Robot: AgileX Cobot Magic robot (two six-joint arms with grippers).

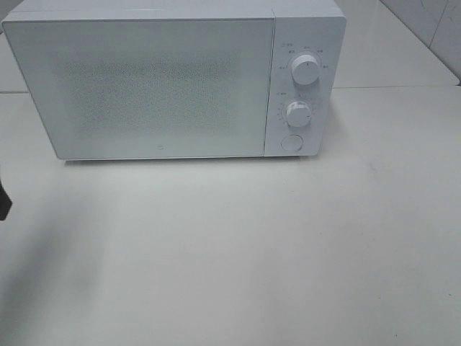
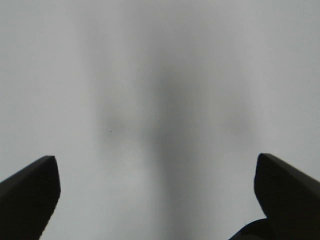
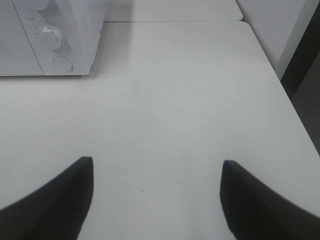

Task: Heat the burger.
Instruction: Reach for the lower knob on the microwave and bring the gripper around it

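The burger is out of view in all three frames. A white microwave point(image 1: 173, 79) stands at the back of the white table point(image 1: 252, 252) with its frosted door point(image 1: 144, 86) shut. My left gripper point(image 2: 155, 158) is open above bare table surface, with nothing between its dark fingers point(image 2: 30, 190). My right gripper point(image 3: 157, 161) is also open and empty over the table, some way from the microwave's control side point(image 3: 55, 35). Only a fingertip of my left gripper shows in the exterior high view.
The microwave panel carries two round knobs point(image 1: 305, 71) point(image 1: 297, 113) and a round button point(image 1: 290, 142). A dark part point(image 1: 3, 202) pokes in at the left edge of the exterior high view. The table's side edge point(image 3: 280, 85) runs past the right gripper.
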